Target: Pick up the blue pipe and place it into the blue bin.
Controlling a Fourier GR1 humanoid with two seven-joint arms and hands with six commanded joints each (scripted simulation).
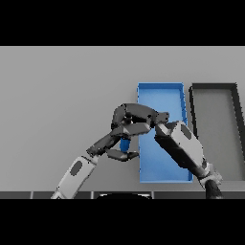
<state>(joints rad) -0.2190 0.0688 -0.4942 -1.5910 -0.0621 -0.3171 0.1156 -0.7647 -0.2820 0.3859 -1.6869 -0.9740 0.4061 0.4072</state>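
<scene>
- Your right hand [131,117], fingers curled, grips the short blue pipe [125,143], lifted beside the shallow blue rectangular bin [162,91]'s left wall
- Left hand [117,148] nearby, fingers relaxed
- Remaining: carry over, release inside

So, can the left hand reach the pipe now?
Probably not easily: the right hand is curled round the pipe and covers most of it, though the left hand sits just beside it.

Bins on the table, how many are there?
2. The blue bin sits right of the middle, partly behind the right hand. The dark grey bin stands beside it, further right. None seems hidden.
</scene>
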